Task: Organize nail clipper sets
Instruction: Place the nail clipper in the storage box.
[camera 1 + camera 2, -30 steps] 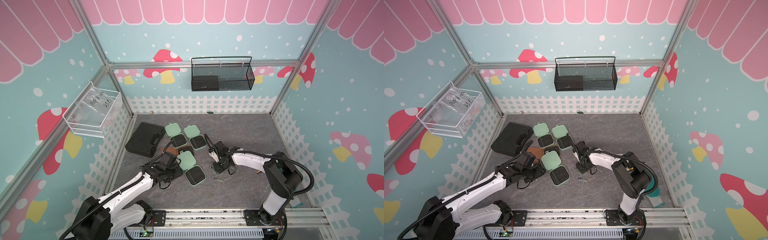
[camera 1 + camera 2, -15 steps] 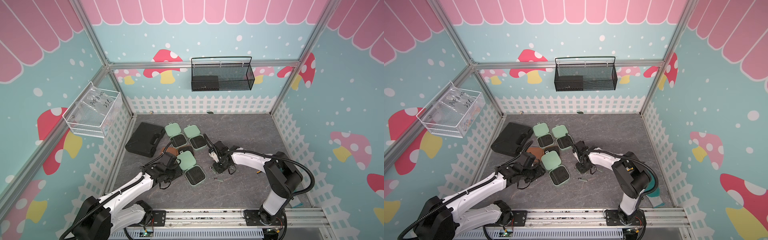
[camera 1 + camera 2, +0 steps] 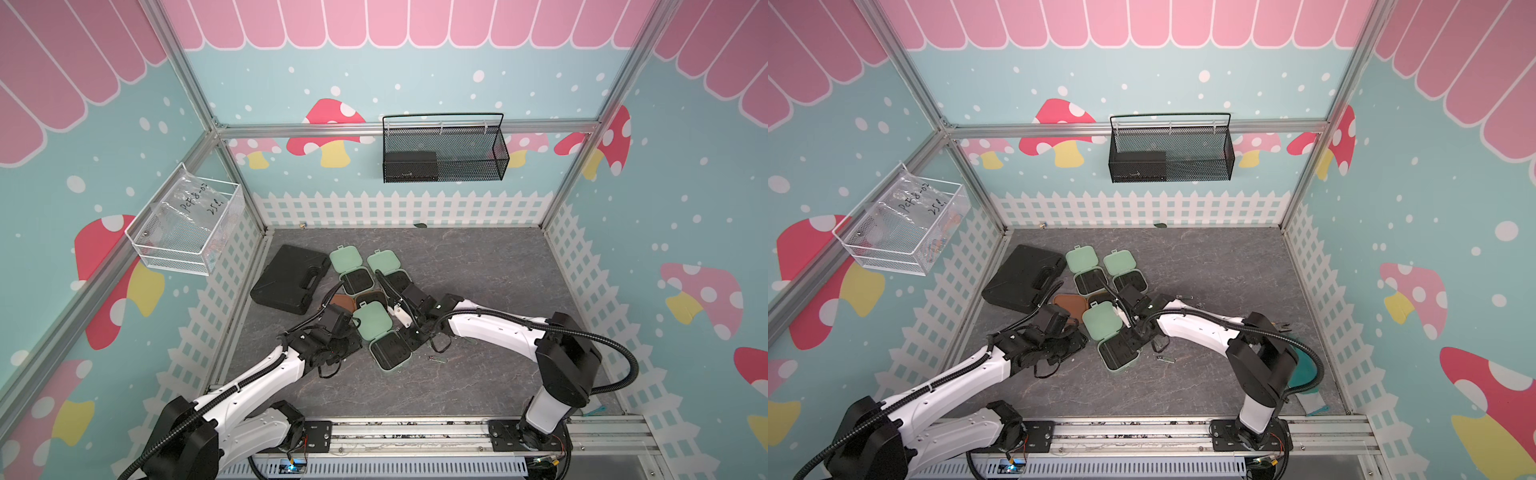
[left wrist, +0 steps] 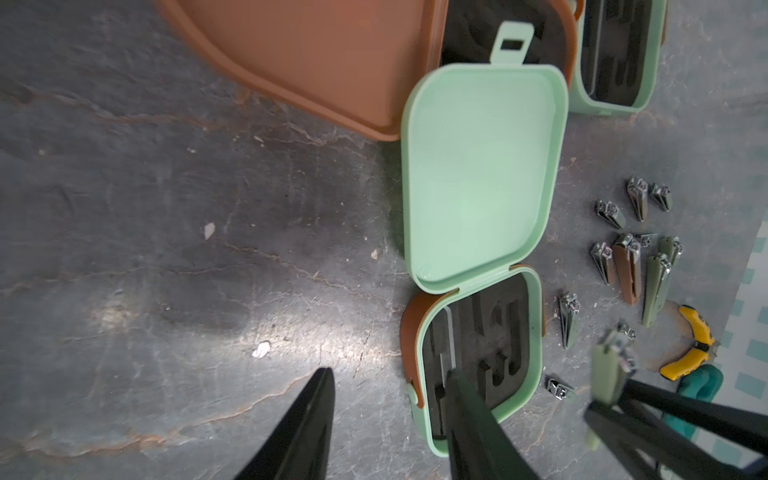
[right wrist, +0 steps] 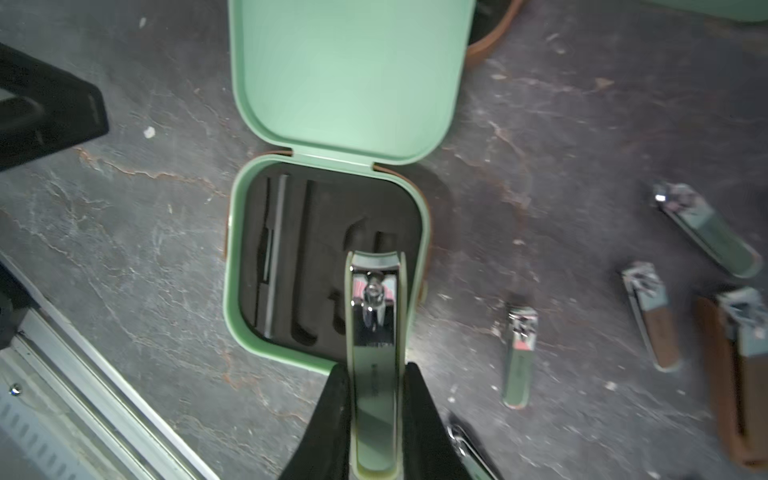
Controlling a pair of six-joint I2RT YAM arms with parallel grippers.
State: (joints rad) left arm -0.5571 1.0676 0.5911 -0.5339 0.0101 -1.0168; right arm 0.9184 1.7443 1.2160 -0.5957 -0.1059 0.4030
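Note:
Three mint green cases of the nail clipper sets (image 3: 374, 322) (image 3: 345, 259) (image 3: 383, 262) and a brown one (image 3: 344, 301) lie open on the grey floor. My right gripper (image 5: 376, 370) is shut on a green-handled clipper (image 5: 374, 311), which hangs over the front green case's black slotted insert (image 5: 316, 249). My left gripper (image 4: 390, 372) is open beside that case, with one finger (image 4: 469, 407) over the edge of its insert (image 4: 486, 332). Several loose clippers (image 4: 623, 249) (image 5: 519, 349) lie on the floor just right of the case.
A large black case with a handle (image 3: 291, 284) lies left of the small cases. A black wire basket (image 3: 442, 151) hangs on the back wall and a white one (image 3: 187, 226) on the left wall. A yellow-handled tool (image 4: 690, 345) lies near the right fence.
My right gripper's jaws have closed in on the green-handled clipper. My left gripper has narrowed a little. My left arm stays almost where it was, while my right gripper has risen and moved left to the front green case.

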